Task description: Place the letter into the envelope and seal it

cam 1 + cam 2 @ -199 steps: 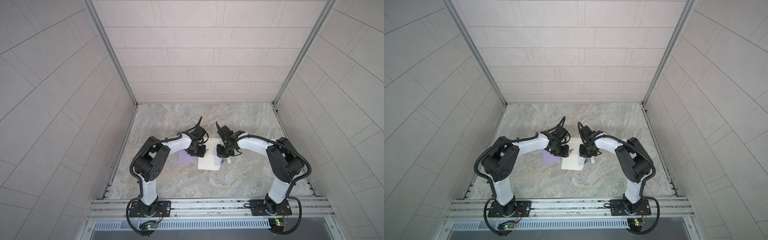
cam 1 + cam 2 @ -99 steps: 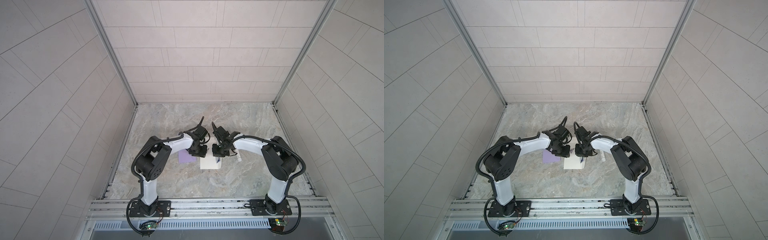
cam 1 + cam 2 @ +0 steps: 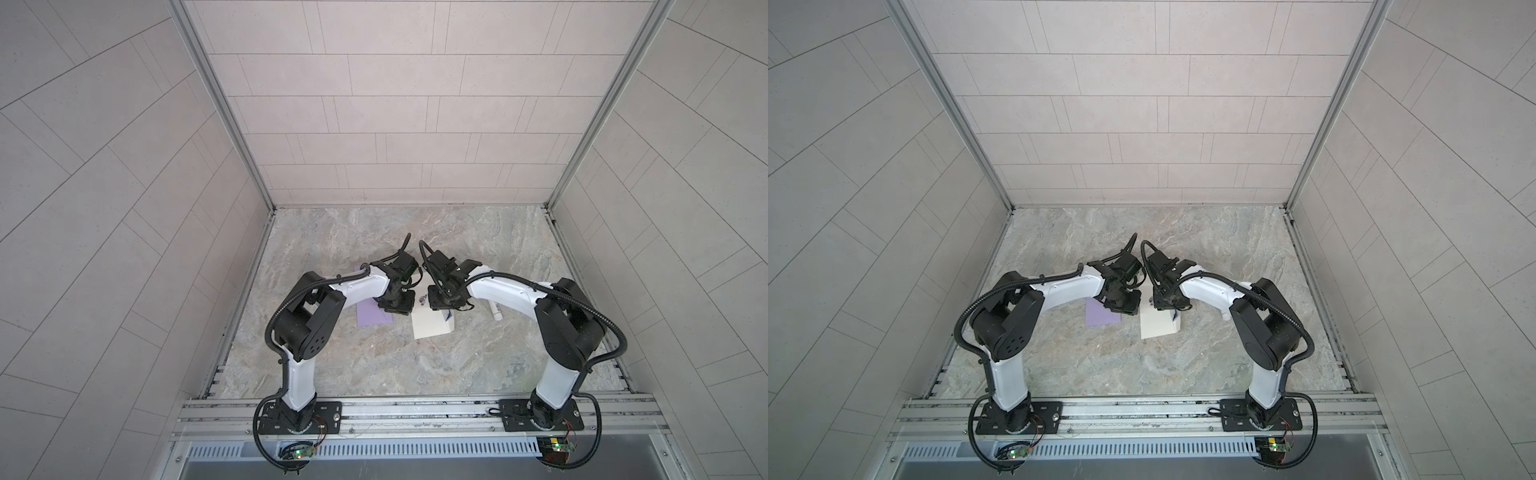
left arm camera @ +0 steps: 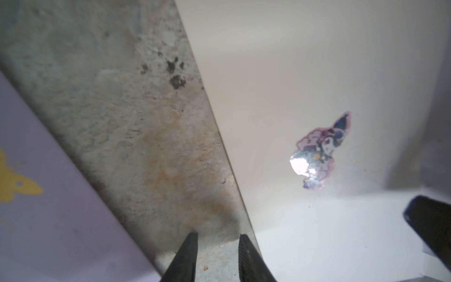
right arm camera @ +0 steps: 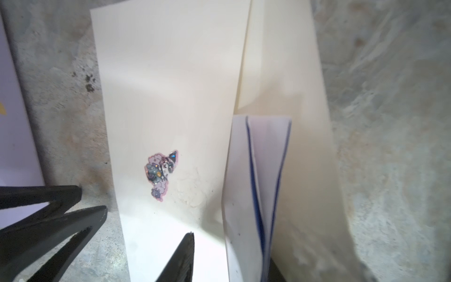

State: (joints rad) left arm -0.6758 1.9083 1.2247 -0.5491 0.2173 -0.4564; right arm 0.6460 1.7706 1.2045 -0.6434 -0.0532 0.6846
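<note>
Your folded, blue-edged letter [image 5: 258,175] stands between the right gripper's [image 5: 231,251] spread jaws (not pinched), at the cream envelope's [image 3: 430,328] right edge, mid-frame in a top view, its long axis along the envelope's; the right arm is nearer. The left gripper [image 4: 218,244] is slightly parted and empty. The cartoon sticker [image 5: 161,173] shows no readable writing.

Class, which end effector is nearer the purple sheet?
Left. The left end effector hovers beside the purple sheet; the right end effector sits farther, over the envelope.

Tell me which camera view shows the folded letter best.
The right wrist view: the letter is close, its blue-edged folds clear. Both top views show only a tiny speck; the left wrist view misses it.
</note>
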